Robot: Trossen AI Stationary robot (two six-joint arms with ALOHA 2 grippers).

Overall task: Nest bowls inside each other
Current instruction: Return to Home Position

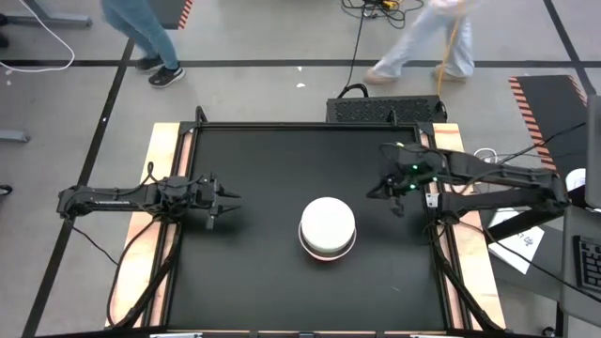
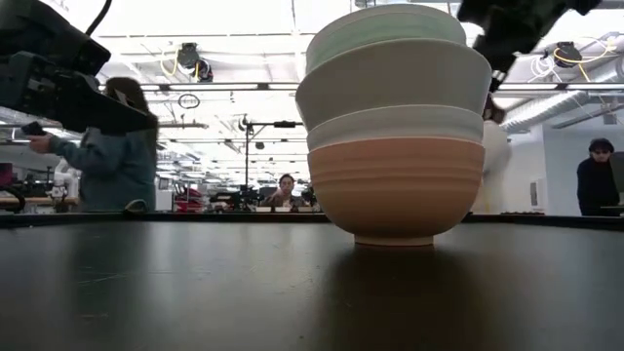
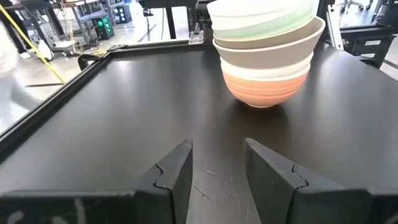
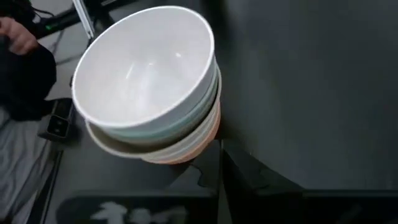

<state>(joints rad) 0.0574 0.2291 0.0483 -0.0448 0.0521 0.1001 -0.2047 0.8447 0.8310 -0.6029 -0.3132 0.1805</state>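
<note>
Fingers (image 3: pixel 177 174) of the left gripper (image 3: pixel 217 148) stood apart with nothing between them, while the right gripper (image 4: pixel 219 165) had its fingers pressed together on nothing.

I saw the stack of bowls (image 1: pixel 327 227) standing upright on the black table (image 1: pixel 254 282), a little right of its middle, between the two grippers and touching neither. The left gripper hung well off toward the table's left side. The right gripper was raised near the stack, to its right and toward the far edge. From the bottom up I counted a ribbed salmon-orange bowl (image 2: pixel 395 190), a lower white bowl (image 2: pixel 395 122) showing only its rim, a beige-grey bowl (image 2: pixel 390 78), a mint green bowl (image 2: pixel 380 24), and a top white bowl (image 4: pixel 143 68) with a glossy inside.
</note>
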